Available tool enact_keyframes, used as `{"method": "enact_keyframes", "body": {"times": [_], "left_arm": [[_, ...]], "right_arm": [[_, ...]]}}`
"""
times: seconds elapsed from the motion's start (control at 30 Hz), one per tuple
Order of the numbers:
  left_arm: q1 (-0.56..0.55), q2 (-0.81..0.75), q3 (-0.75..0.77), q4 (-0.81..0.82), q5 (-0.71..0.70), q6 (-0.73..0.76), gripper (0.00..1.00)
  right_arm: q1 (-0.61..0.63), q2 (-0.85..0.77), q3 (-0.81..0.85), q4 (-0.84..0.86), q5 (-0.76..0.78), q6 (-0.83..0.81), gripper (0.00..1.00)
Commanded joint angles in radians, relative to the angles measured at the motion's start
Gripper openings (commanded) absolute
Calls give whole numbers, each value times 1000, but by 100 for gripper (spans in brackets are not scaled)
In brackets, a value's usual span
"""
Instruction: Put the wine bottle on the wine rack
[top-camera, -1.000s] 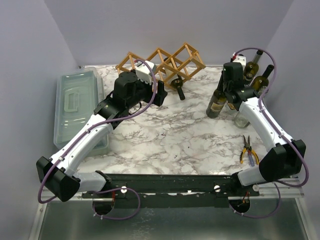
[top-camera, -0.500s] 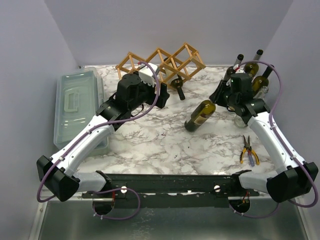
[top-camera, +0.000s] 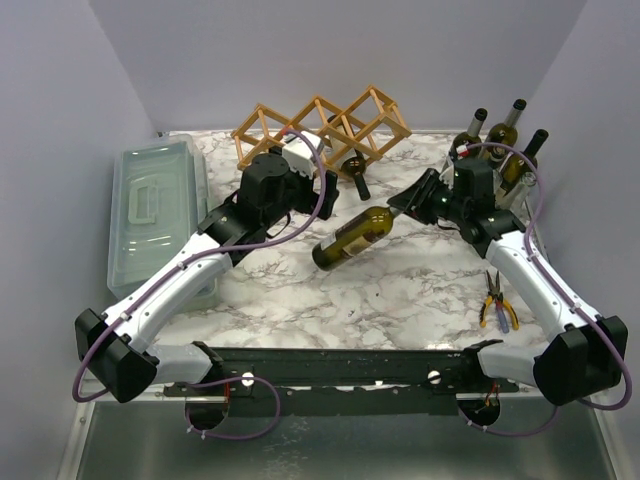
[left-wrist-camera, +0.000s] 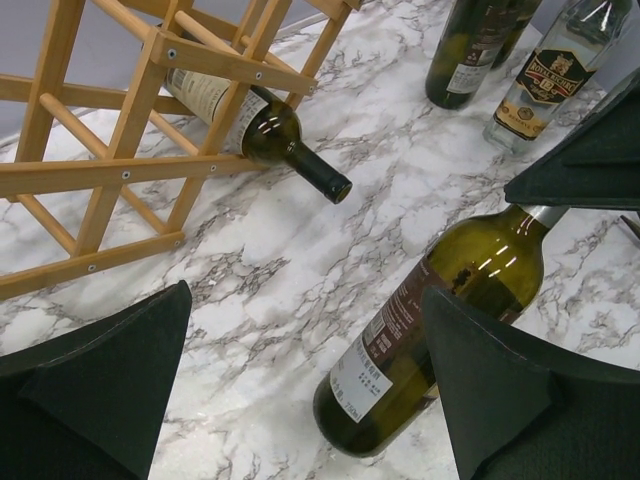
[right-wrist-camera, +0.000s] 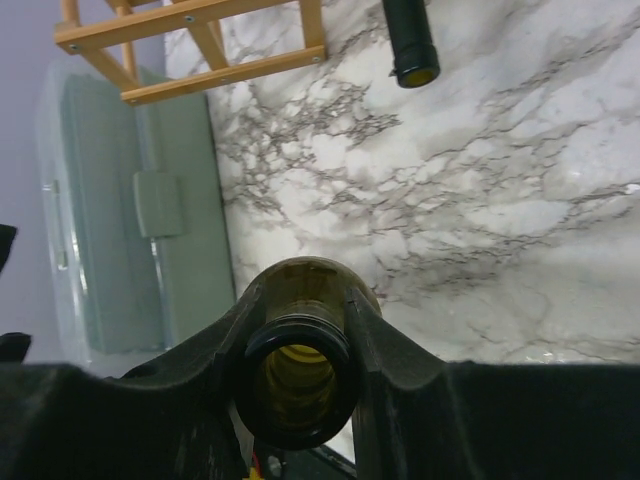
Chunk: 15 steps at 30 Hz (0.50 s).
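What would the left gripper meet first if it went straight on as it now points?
Probably bare marble tabletop, between the racked bottle's neck and the wine bottle in the right gripper; depth is unclear.

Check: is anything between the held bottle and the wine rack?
Yes. The left hand, open, hovers between the wine bottle in the right hand and the wine rack. A dark bottle already fills one cell, neck sticking out.

Green glass wine bottle (top-camera: 352, 236) with a dark label, mouth open, tilted almost flat over the middle of the marble table (top-camera: 400, 290), neck clamped in the right gripper (top-camera: 408, 205), light-brown wooden lattice wine rack (top-camera: 322, 124) at the far edge, one dark bottle (top-camera: 355, 176) lying in a lower cell
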Motion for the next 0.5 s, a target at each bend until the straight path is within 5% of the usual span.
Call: {"method": "enact_keyframes", "body": {"times": [0.0, 0.23, 0.47], "left_arm": [[-15, -20, -30, 47, 17, 63, 99], [-49, -12, -120, 138, 245, 189, 99], [-147, -40, -254, 234, 223, 387, 99]], "right_arm": [[0, -1, 19, 177, -154, 157, 1], [1, -5, 39, 200, -180, 188, 1], [0, -24, 53, 186, -219, 189, 1]]}}
